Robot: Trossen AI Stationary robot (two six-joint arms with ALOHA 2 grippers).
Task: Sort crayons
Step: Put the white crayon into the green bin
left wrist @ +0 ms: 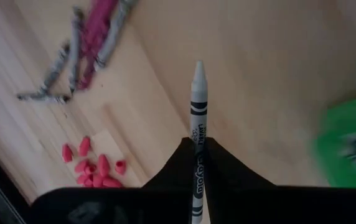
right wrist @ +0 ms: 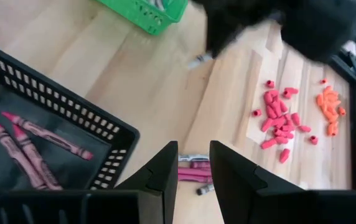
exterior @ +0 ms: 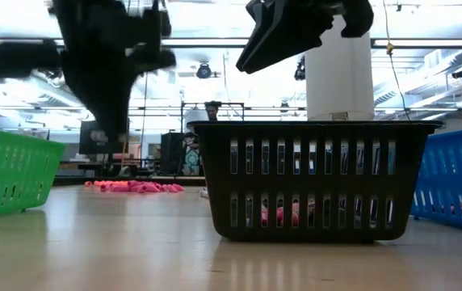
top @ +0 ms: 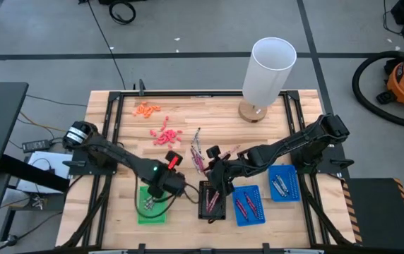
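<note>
My left gripper (left wrist: 198,146) is shut on one silvery-grey crayon (left wrist: 198,99), lifted above the table beside the green tray (top: 151,209). In the right wrist view that crayon's tip (right wrist: 196,60) shows under the left arm. More crayons (top: 200,156) lie loose in a pile on the wood at mid table. My right gripper (right wrist: 193,163) stands open with nothing between its fingers, over the far edge of the black tray (right wrist: 72,118), where magenta crayons (right wrist: 32,140) lie flat. My left gripper pinches the crayon's labelled body (left wrist: 197,138) between its two fingers. The crayon lies across the fingers, and its pointed end (left wrist: 198,70) sticks out well to one side. It slants down toward the table and is lifted clear of it.
Two blue trays (top: 248,205) (top: 284,185) with crayons sit right of the black tray. Pink caps (top: 165,135) and orange caps (top: 146,108) lie scattered toward the far edge. A tall white cylinder (top: 267,69) stands at the far right.
</note>
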